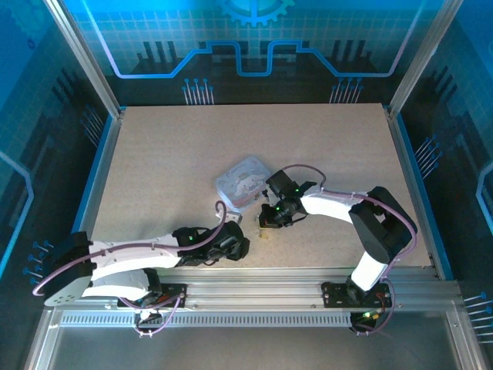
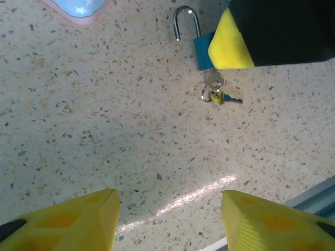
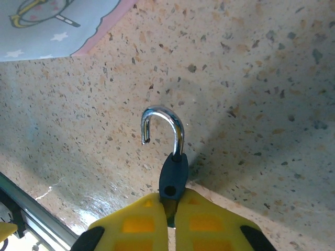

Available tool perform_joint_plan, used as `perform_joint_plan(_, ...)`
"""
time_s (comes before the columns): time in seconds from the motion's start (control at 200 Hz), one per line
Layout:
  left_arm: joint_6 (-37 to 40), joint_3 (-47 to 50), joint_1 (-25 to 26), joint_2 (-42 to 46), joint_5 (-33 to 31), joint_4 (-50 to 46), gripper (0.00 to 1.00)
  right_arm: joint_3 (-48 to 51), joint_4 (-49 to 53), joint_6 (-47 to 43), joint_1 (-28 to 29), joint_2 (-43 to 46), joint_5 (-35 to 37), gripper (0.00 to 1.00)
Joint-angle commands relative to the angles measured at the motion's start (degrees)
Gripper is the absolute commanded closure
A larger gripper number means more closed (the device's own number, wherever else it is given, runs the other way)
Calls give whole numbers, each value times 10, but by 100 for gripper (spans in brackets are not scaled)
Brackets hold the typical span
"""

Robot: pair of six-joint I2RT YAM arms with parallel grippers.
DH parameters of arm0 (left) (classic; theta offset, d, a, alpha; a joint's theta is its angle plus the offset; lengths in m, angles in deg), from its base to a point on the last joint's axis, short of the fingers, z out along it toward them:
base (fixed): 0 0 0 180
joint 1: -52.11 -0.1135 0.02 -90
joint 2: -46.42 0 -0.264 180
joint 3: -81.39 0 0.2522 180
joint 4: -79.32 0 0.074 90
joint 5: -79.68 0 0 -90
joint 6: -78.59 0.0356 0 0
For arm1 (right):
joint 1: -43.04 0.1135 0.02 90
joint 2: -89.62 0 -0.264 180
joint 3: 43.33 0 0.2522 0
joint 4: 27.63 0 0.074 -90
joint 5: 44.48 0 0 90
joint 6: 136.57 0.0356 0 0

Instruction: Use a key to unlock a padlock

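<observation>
1. Pinching the padlock (image 3: 173,175) body, the right gripper (image 3: 170,222) clamps it, probably to steady it; the shackle (image 3: 163,123) looks popped.
2. Key (image 2: 216,95) sits in the keyhole at the bottom of the body.
3. Left gripper (image 2: 170,209) fingers apart, empty.

padlock (image 2: 201,52): body half hidden behind a yellow finger (image 2: 229,44) of the right claw (image 3: 170,217), lower end buried in the grip. tin (image 3: 52,26): cut by the top edge. key (image 2: 220,97): from above, too small to tell.
</observation>
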Motion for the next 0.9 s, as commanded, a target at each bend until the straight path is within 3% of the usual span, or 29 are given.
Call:
perform_joint_plan(0.0, -17, 17, 3, 24, -17, -9, 45, -3, 14, -12, -6, -12, 14, 88)
perform_joint_plan(0.11, -19, 19, 3, 33, -19, -22, 44, -4, 29, -17, -7, 0, 35, 79)
perform_joint_plan(0.26, -11, 20, 3, 57, -32, -43, 43, -17, 60, -26, -7, 29, 58, 58)
perform_joint_plan(0.405, 18, 10, -12, 82, -42, -69, 35, -32, 107, -41, -8, 84, 97, 42)
perform_joint_plan(0.62, 119, -79, -111, 93, -2, -161, 21, -42, 163, -69, -25, 212, 174, 28)
perform_joint_plan(0.665, 144, -99, -131, 91, 2, -173, 19, -41, 171, -80, -33, 243, 187, 19)
perform_joint_plan(0.895, 268, -203, -260, 50, 27, -179, 1, 0, 182, -128, -114, 416, 264, 0)
